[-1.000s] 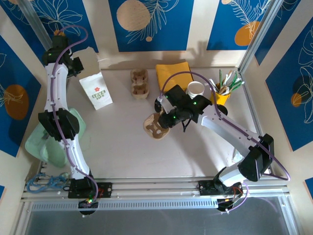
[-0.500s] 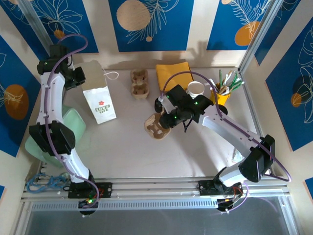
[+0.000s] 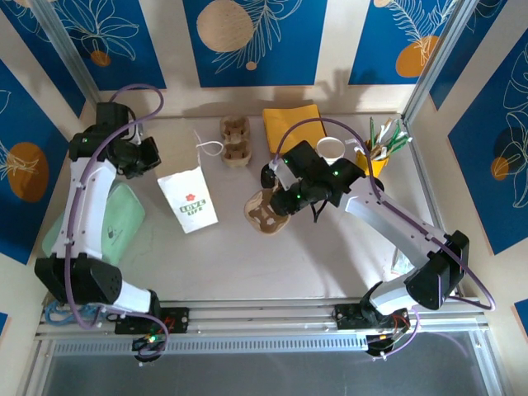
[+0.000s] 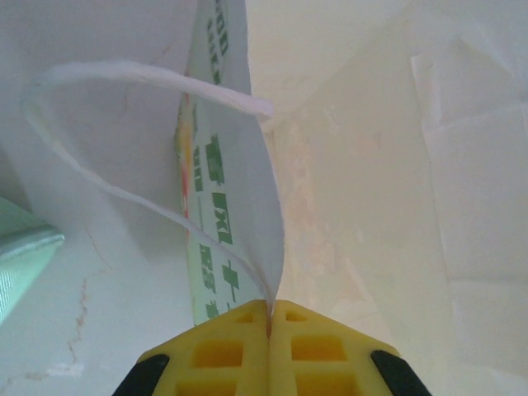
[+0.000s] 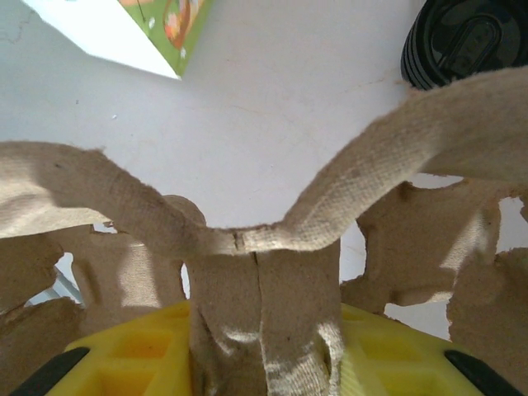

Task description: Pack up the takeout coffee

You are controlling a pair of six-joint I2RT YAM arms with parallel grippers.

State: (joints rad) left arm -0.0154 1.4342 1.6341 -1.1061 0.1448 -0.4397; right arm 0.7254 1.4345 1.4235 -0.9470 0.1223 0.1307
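Right fingers (image 5: 140,363) clamped on carrier (image 3: 264,218), coffee cup (image 3: 330,148) nearby

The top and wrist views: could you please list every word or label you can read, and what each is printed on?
"LOVE LIFE": green letters under a red flower mark on the paper bag, top view.
Green characters on the bag's side, left wrist view: too steeply angled to read.
Raised marks on the black lid: too blurred to read.
Cup carrier: no print visible.
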